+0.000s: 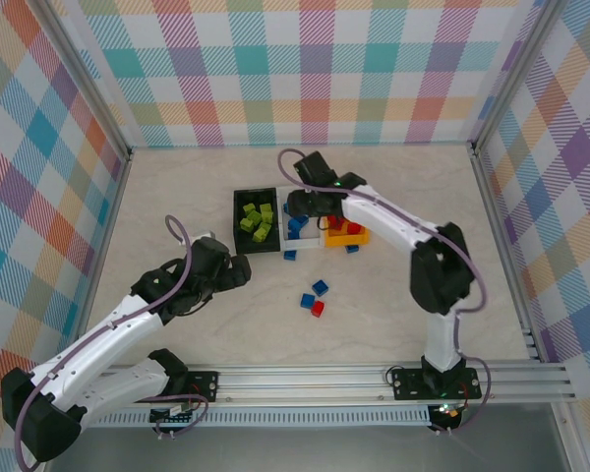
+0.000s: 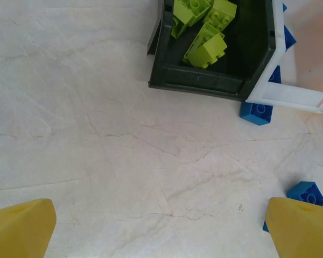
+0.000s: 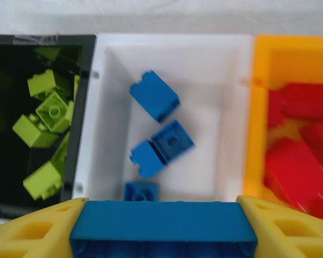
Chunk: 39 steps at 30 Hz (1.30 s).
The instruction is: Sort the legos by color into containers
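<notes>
My right gripper [image 3: 162,231] is shut on a long blue brick [image 3: 162,221] held across its yellow fingers, over the white bin [image 3: 215,75], which has several blue bricks [image 3: 161,145] in it. The black bin [image 3: 86,107] to the left holds lime green bricks [image 3: 51,110]. The orange-yellow bin [image 3: 257,118] to the right holds red bricks [image 3: 296,161]. From above, the right gripper [image 1: 300,208] hangs over the row of bins. My left gripper [image 2: 161,236] is open over bare table, near the black bin's [image 2: 204,80] front corner. Two blue bricks [image 1: 321,287] [image 1: 307,300] and a red brick [image 1: 318,309] lie loose.
A blue brick [image 2: 257,112] lies against the white bin's front [image 2: 290,97], and another blue one [image 2: 307,192] sits by my left gripper's right finger. A blue brick [image 1: 352,249] lies in front of the orange-yellow bin [image 1: 366,236]. Checkered walls enclose the table.
</notes>
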Tool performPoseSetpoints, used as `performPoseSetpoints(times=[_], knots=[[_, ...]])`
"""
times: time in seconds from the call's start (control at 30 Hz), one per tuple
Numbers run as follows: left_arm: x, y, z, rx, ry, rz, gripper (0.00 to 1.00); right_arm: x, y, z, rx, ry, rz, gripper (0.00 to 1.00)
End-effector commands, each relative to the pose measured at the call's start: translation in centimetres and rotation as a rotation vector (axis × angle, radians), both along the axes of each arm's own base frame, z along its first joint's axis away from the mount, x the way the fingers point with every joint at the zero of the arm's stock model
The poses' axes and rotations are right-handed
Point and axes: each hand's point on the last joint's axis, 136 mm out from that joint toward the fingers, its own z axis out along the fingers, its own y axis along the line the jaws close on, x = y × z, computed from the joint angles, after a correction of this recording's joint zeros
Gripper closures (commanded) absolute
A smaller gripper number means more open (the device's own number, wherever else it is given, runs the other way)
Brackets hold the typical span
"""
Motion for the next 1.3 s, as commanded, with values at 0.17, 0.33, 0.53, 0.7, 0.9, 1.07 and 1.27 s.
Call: performPoseSetpoints(times=[0.17,0.33,0.53,0.7,0.9,1.07,1.27], knots=[[-1.0,-0.1,-0.9,-0.012,0.038,-0.014,0.0,3.3,0.7,-2.8,-0.027,0.052,-0.026,0.18],[-0.9,-0.1,-0.3,-0.014,0.024,-0.019,0.0,2.7,0.9,1.4,0.04,-0.022,-0.004,0.09],[-0.8,0.0,0.3,-0.022,0.003,-0.015,0.0,-5.1,-0.3,2.7,0.047,-0.014,0.087,0.12],[-0.9,0.1,0.2,-0.015,0.005,-0.015,0.0,-14.8,-2.4,-1.2,0.021,0.1,0.209,0.19],[-0.8,0.3,-0.1,-0.004,0.008,-0.008,0.0,-24.3,-4.8,-7.2,-0.035,0.29,0.31,0.22],[-0.8,0.3,-0.5,0.006,0.021,-0.003,0.0,-26.1,-4.8,-10.4,-0.104,0.321,0.332,0.22],[-0.9,0.4,-0.8,0.01,0.033,0.003,0.0,-24.0,-2.9,-11.8,-0.162,0.235,0.369,0.22]])
